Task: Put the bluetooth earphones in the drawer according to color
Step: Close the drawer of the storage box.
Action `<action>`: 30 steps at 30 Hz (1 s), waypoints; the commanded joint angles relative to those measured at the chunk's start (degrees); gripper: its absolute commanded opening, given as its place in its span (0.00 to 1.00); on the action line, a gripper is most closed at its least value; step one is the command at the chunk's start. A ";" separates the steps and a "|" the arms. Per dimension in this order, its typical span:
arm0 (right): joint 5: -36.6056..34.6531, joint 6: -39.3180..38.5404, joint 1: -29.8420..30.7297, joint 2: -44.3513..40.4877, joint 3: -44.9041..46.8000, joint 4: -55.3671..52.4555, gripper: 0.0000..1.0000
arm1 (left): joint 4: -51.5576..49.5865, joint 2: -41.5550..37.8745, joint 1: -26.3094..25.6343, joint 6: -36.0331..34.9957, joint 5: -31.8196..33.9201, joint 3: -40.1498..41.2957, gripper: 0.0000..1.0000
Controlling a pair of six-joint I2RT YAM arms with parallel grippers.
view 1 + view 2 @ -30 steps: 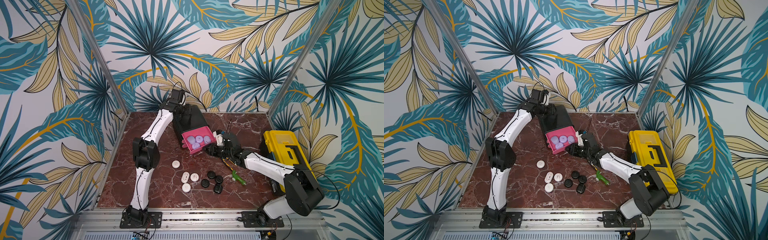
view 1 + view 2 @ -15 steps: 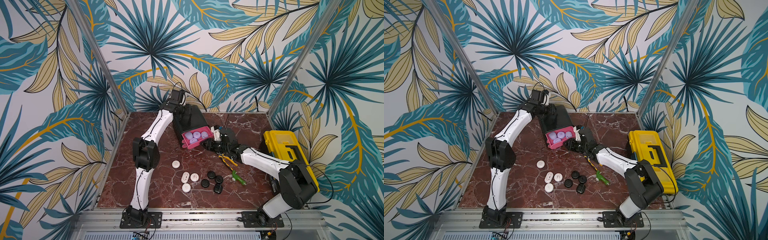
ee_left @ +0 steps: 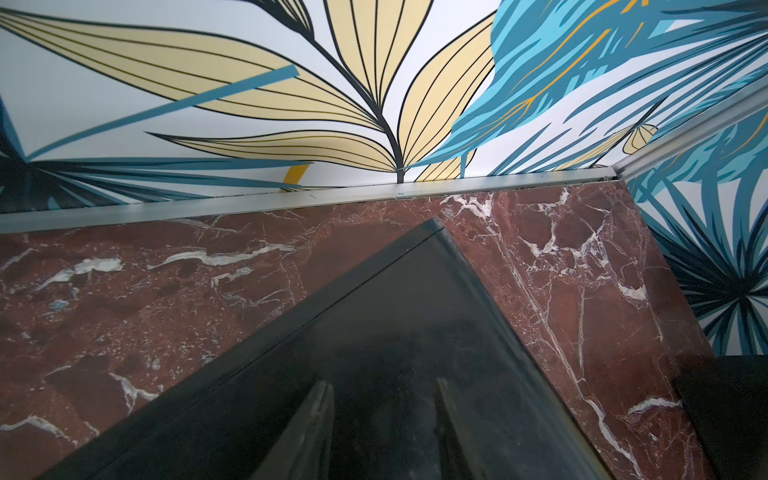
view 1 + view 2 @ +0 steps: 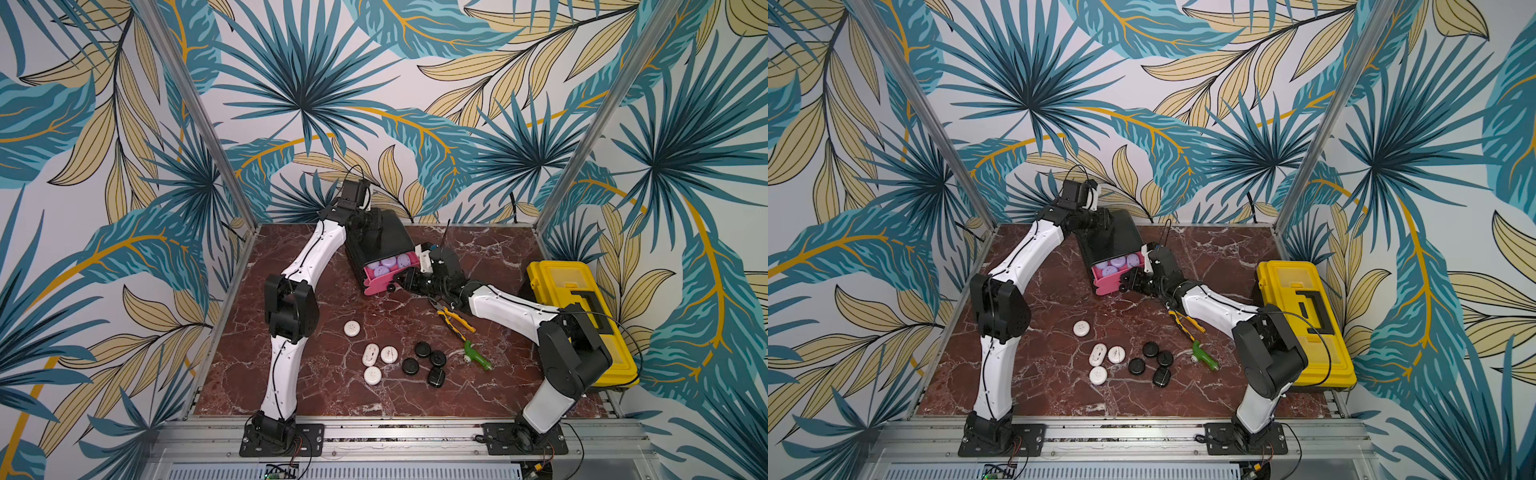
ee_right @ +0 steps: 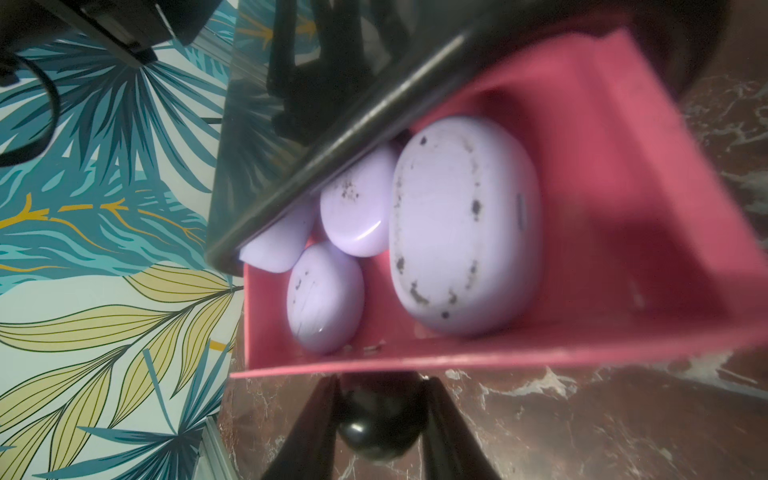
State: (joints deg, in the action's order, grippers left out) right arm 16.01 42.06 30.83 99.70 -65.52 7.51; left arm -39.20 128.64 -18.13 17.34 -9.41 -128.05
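In both top views the drawer cabinet (image 4: 380, 237) sits skewed at the upper centre of the marble (image 4: 332, 399). Its top pink drawer (image 4: 376, 284) stands part open. Its sliding axis aims toward the lower right, and four lilac earphone cases (image 4: 388, 262) lie inside. The white cases (image 4: 371, 355) and black cases (image 4: 423, 349) lie loose at lower centre, the oval ones lengthwise roughly up-frame. The right gripper (image 4: 402, 283) meets the drawer front, and the left gripper (image 4: 365, 222) is at the cabinet's back.

Left wrist: the fingers (image 3: 320, 415) are set narrow over the black cabinet top. I cannot tell what they pinch, if anything.

Right wrist: the jaws clamp the round knob (image 5: 380, 424). The cases look light, hard and glossy (slippery, I judge), best pinched across the short width.
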 commanded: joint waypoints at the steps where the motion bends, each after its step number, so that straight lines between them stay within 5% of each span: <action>1: -3.96 0.38 -0.33 1.97 -2.90 5.01 0.32 | -9.93 2.66 -0.02 0.43 -0.58 4.02 0.44; 21: -4.76 1.63 -0.38 9.64 -11.29 5.35 0.38 | -9.77 2.52 -0.08 0.59 -1.33 4.83 0.42; 30: -3.93 1.46 -0.34 2.91 -3.76 6.26 0.51 | -9.78 2.38 0.06 0.23 -0.97 4.74 0.42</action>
State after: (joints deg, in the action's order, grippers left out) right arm 12.84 43.68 30.72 106.30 -72.36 11.60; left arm -37.80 128.29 -18.11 17.34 -9.89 -126.85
